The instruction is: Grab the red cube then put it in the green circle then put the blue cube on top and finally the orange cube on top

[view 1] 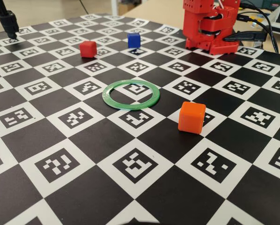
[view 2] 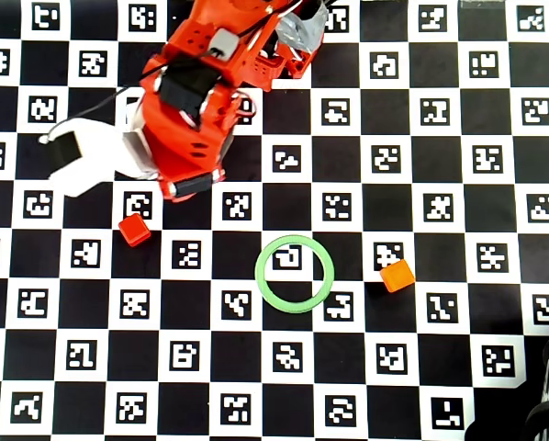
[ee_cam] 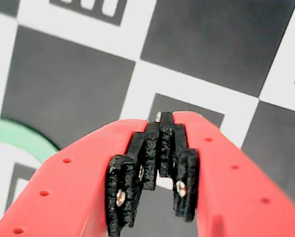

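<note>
The red claw [ee_cam: 165, 118], seen from its own wrist camera, hangs over the black-and-white checkered board [ee_cam: 206, 44] with its two fingers pressed together at the tips and nothing between them. A curved sliver of the green ring [ee_cam: 24, 138] shows at the left edge of that view. From overhead, the red arm [view 2: 196, 101] folds over the upper left part of the board, and the claw itself cannot be made out beneath it. The red cube [view 2: 134, 230] sits just below the arm in that view, well apart from the ring [view 2: 295, 274], which lies flat and empty near the middle of the board. The orange cube [view 2: 397, 275] rests just to the right of the ring, not touching it. In the fixed view, the blue cube [view 1: 134, 40] stands at the far side of the board, near the red cube [view 1: 88, 48] and to its right.
</note>
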Motion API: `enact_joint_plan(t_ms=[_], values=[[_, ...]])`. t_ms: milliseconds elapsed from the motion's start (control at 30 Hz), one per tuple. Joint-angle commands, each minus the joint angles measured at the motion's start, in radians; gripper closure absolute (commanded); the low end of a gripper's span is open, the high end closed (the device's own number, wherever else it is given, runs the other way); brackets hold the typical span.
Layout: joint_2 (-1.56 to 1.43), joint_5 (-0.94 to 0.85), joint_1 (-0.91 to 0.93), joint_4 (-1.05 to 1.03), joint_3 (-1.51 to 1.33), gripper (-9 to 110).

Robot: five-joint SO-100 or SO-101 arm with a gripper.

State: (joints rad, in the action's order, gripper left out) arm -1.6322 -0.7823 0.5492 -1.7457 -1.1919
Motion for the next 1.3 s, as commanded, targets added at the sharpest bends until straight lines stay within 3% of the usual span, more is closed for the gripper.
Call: enact_joint_plan(t_ms=[0,333,867,1267], values=[[0.008,0.044,0.028,-0.057,0.089,104],[0.104,0.239,0.075,-0.014,0.077,99],[0.086,0.206,0.140,0.291,-0.207,74],[0.080,0.132,0.160,0.391,-0.330,62]])
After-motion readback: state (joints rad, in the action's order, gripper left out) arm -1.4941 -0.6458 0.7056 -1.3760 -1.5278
